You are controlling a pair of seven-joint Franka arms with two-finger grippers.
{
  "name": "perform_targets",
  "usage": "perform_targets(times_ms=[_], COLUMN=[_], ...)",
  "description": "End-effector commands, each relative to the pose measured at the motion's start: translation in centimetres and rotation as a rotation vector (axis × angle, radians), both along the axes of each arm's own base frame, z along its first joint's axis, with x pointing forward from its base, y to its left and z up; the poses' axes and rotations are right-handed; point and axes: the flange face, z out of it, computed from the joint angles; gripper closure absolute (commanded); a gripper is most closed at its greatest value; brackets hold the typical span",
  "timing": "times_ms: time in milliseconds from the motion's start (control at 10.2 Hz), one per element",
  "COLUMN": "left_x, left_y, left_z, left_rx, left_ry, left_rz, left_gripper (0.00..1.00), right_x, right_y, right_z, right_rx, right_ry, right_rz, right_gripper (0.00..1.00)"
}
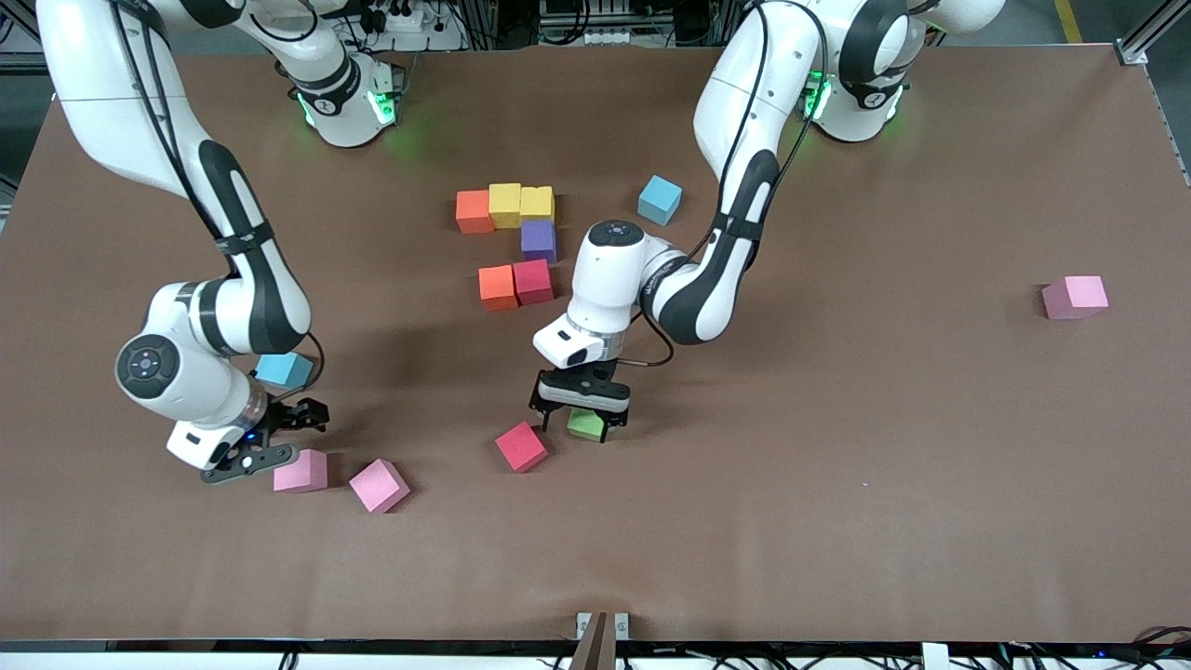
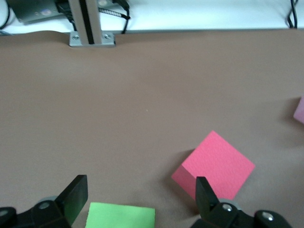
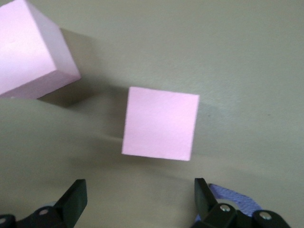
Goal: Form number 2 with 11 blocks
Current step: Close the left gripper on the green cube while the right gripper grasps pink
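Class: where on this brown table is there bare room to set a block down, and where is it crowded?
Bare: the stretch between the green foam cube and the lone pink cube. Crowded: around the joined orange, yellow, purple and red cubes.

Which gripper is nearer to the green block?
Left. The left gripper stands open right over the green block. The right gripper is open beside a pink block, toward the right arm's end.

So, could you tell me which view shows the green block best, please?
The front view: the green block shows between the open left gripper's fingers. The left wrist view catches only its top edge; the right wrist view misses it.
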Motion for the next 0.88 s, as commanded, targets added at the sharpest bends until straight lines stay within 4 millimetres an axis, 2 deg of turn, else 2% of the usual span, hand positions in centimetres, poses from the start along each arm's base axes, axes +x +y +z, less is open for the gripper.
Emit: perform_targets(times_ms=[0,98,293,391,782], left_x=[2.1,3.0,2.3,2.1,1.8], left_y=[2.2,3.2,2.5,2.4,2.6], left_z=[-0.1,0.0,-0.4,-0.4,-1.5], left_rx=[0.049,0.04,0.017,0.016,0.043], left_ry=[0.007,0.024,0.047,0.05,0.065], left_rz=[-0.087,-0.096,-0.086,-0.085,-0.093], left_gripper=[0.0,0.0,0.0,0.0,0.0], right_x=[2.6,3.2,4.1,4.0,4.2], right_y=[-2.1,-2.9,-2.9,-2.6,-2.2], right_z=[-1.0,-1.2,-1.5,-1.5,0.0], right_rx=[-0.015,-0.013,0.008,0.045,0.084], right_ry=[-0.023,-0.03,-0.036,-0.014,0.014], right_rz=[-0.002,-0.015,-0.045,-0.075,-0.099], right_gripper=[0.0,0.0,0.0,0.0,0.0])
